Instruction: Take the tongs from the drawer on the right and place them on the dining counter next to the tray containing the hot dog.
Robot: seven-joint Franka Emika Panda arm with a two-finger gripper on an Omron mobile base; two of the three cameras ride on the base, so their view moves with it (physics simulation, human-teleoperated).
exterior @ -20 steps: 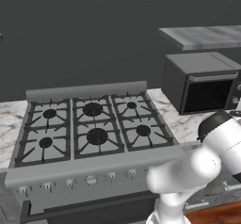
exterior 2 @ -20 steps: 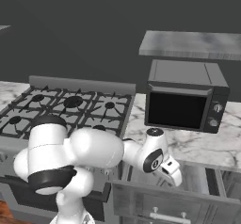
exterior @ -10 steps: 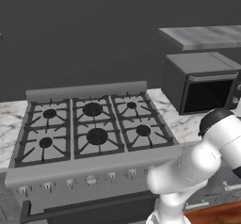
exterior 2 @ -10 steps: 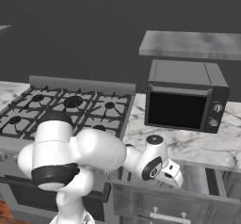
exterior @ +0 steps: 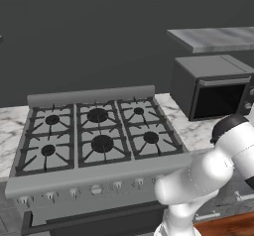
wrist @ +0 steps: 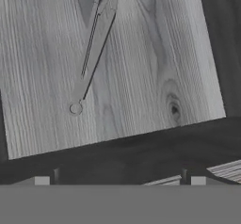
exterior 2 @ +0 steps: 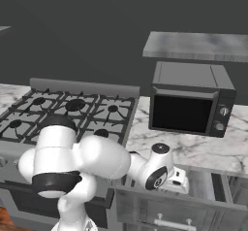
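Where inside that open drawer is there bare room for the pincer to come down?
In the hand view, the drawer floor is bare wood right of the tongs, out to its right wall, and below their pivot to the front edge. The tongs fill the upper left, running off the top. The pincer is open.

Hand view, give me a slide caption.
Open gripper hovers above grey tongs lying on the drawer's wood-grain floor.

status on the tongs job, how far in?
Done: the drawer right of the stove is open. In hand: the open gripper is poised over the tongs lying on the drawer floor, nothing gripped. Left: grasp, lift, carry to the dining counter.
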